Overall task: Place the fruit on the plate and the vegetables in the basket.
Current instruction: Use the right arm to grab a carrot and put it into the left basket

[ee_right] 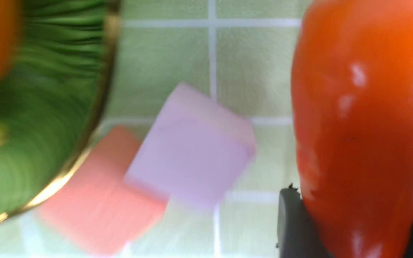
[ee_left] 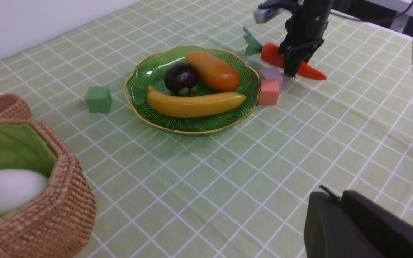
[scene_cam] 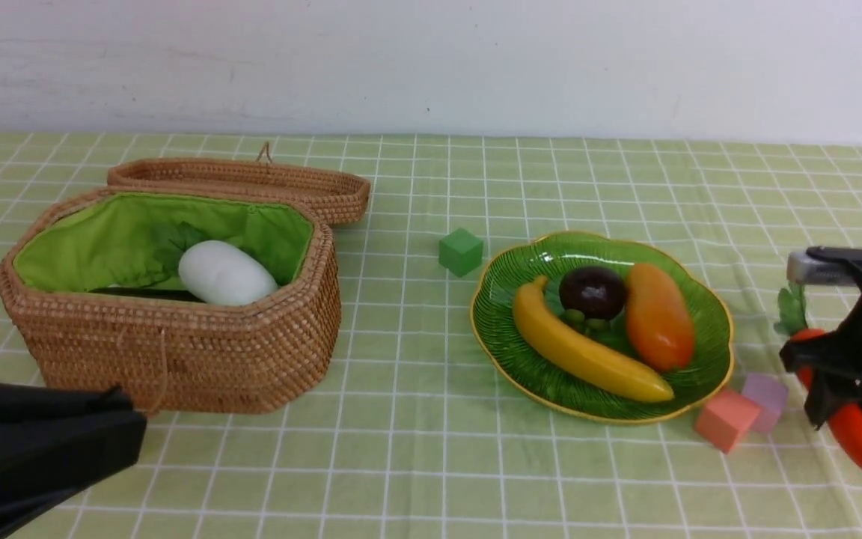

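Note:
The green plate holds the fruit: a yellow banana, a dark purple mangosteen and an orange-yellow mango. The open wicker basket at the left holds a white radish with leaves, with a dark shape beside it. Right of the plate, my right gripper is shut on the orange carrot, both fingers pressed to its sides. The carrot's tip slants down toward the cloth. My left gripper is shut and empty, high in front of the basket.
A green cube lies between basket and plate. A pink cube and a purple cube sit against the plate's near right rim, close to the carrot. The basket's lid lies open behind it.

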Robot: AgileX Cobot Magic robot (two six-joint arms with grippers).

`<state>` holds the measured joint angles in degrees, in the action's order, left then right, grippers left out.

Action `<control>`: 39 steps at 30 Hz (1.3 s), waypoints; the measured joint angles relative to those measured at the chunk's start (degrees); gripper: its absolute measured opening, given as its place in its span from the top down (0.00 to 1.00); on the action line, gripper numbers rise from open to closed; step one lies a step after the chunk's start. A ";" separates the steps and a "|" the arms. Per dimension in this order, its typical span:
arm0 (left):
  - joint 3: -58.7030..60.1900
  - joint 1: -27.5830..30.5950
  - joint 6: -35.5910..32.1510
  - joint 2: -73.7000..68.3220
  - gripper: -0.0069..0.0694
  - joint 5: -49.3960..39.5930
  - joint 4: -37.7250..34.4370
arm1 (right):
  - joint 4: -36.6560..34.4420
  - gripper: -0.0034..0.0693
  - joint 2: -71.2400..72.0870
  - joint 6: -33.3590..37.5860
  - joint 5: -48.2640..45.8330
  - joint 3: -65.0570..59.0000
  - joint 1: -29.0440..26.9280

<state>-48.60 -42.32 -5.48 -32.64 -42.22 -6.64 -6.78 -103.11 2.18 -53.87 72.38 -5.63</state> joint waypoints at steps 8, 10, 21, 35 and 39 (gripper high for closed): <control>0.00 0.00 27.44 2.21 0.86 -1.57 27.68 | -12.60 0.54 12.74 9.11 -7.51 14.01 14.62; 0.00 0.00 34.48 3.27 0.86 -2.53 33.50 | -14.80 0.54 11.99 12.65 -6.78 18.82 20.69; 0.00 0.00 52.19 10.32 0.86 -12.10 49.91 | -14.19 0.54 -15.59 21.29 2.92 56.62 46.54; 0.00 0.00 47.72 11.33 0.86 -13.43 43.57 | -11.67 0.27 -39.27 26.50 12.90 75.48 51.26; 0.00 0.00 47.16 11.33 0.86 -13.43 42.18 | -8.41 0.04 -38.47 23.66 9.99 75.69 51.25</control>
<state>-48.60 -42.32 41.68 -21.31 -55.65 35.53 -15.20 -141.58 25.83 -43.87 148.07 45.63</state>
